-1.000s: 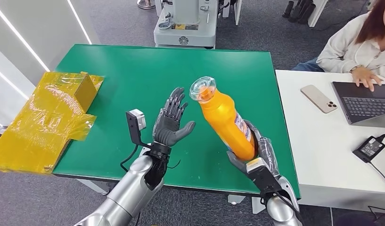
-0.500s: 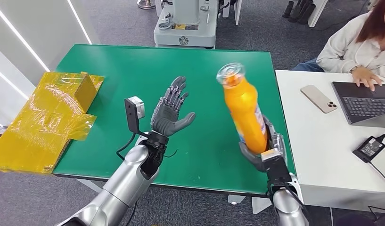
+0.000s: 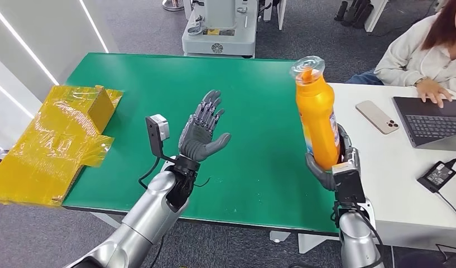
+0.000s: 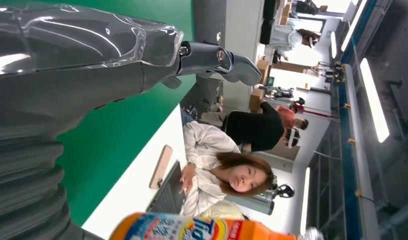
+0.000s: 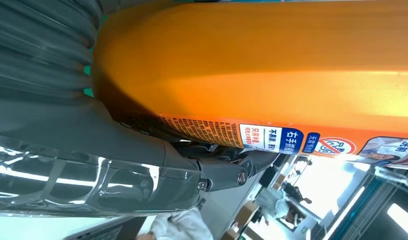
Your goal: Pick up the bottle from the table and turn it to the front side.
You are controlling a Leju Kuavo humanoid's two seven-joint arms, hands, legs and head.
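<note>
An orange bottle (image 3: 317, 117) with a clear cap stands nearly upright above the right edge of the green table (image 3: 158, 78), its cap up. My right hand (image 3: 341, 162) grips its lower end from below. The right wrist view shows the bottle's (image 5: 271, 75) orange body and printed label close up, with a dark finger (image 5: 226, 172) wrapped under it. My left hand (image 3: 202, 134) is raised over the table's middle, palm toward the bottle, fingers spread, holding nothing. The left wrist view catches the bottle's label (image 4: 192, 229) beyond the left hand's thumb (image 4: 219, 57).
A yellow-taped cardboard box (image 3: 52, 139) lies at the table's left edge. A white desk (image 3: 382, 184) adjoins on the right with a phone (image 3: 377, 116), a laptop (image 3: 432, 120) and a charger (image 3: 437, 175). A person (image 3: 423, 53) sits there typing. A grey machine (image 3: 220, 28) stands behind the table.
My right hand has carried the bottle to the right and raised it from tilted to nearly upright. The left hand has stayed almost where it was, still spread.
</note>
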